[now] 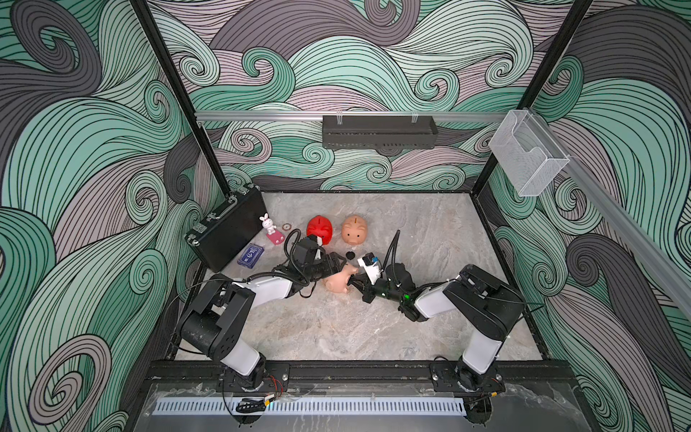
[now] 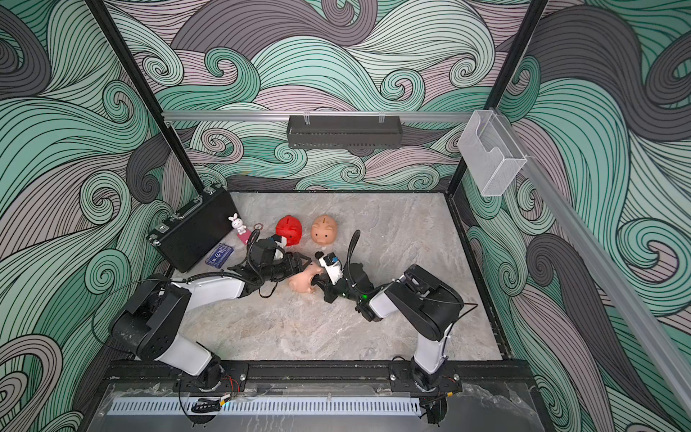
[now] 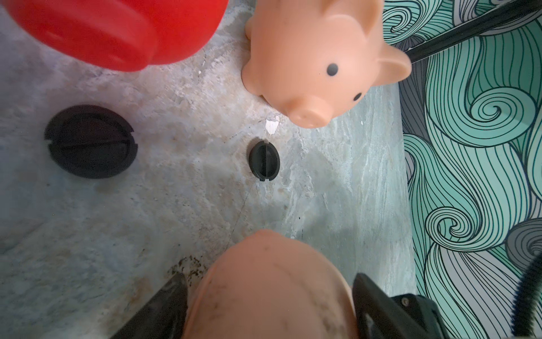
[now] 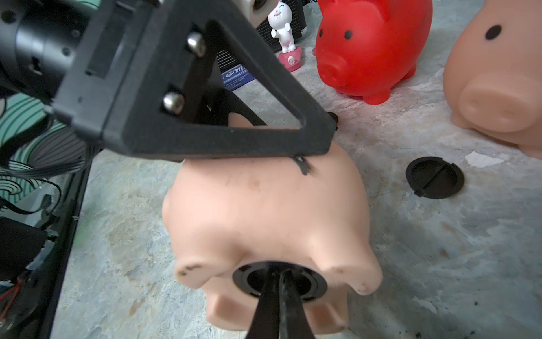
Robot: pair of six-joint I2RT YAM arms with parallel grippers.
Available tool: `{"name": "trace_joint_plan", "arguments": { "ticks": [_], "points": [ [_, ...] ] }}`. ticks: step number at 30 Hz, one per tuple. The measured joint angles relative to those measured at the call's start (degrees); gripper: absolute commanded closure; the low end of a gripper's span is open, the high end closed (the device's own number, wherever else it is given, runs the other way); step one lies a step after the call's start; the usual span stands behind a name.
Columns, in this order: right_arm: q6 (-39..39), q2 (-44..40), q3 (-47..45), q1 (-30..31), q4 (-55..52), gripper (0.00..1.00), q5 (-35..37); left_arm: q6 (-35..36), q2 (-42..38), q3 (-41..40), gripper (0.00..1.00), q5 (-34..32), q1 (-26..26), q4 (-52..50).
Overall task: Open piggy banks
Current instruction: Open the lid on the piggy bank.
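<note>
The third of the piggy banks was the one in hand: a peach-pink pig (image 4: 264, 211) lay tipped on its side on the marble table (image 1: 336, 329), in front of the red pig (image 1: 320, 229) and the other peach-pink pig (image 1: 354, 230), which stood upright side by side. The left gripper (image 3: 268, 296) had its jaws spread around the tipped pig's body and pressed against it on both sides, steadying it. The right gripper (image 4: 280, 296) had its jaws pressed together on the ridge of the black belly plug (image 4: 280, 283), which was still seated in the tipped pig's underside. Two loose plugs lay on the table between the tipped pig and the two standing pigs, one (image 3: 264, 160) nearer the peach one, the other (image 3: 90, 141) nearer the red one, so those two were probably already open. The next move likely called for a twist and a pull straight out from the belly while the left grip resisted, since a round, smooth pig could roll or slip.
</note>
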Motion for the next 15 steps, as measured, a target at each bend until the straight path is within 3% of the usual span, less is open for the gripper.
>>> {"name": "trace_joint_plan", "arguments": {
  "ticks": [7, 15],
  "points": [
    [-9.01, -0.31, -1.09, 1.60, 1.33, 1.00, 3.85, 0.85, 0.24, 0.20, 0.17, 0.15, 0.00, 0.04],
    [-12.63, -0.81, -3.04, 2.29, 3.10, 1.00, 5.03, 1.03, 0.24, 0.22, 0.17, 1.79, -0.02, -0.50]
  ]
}}
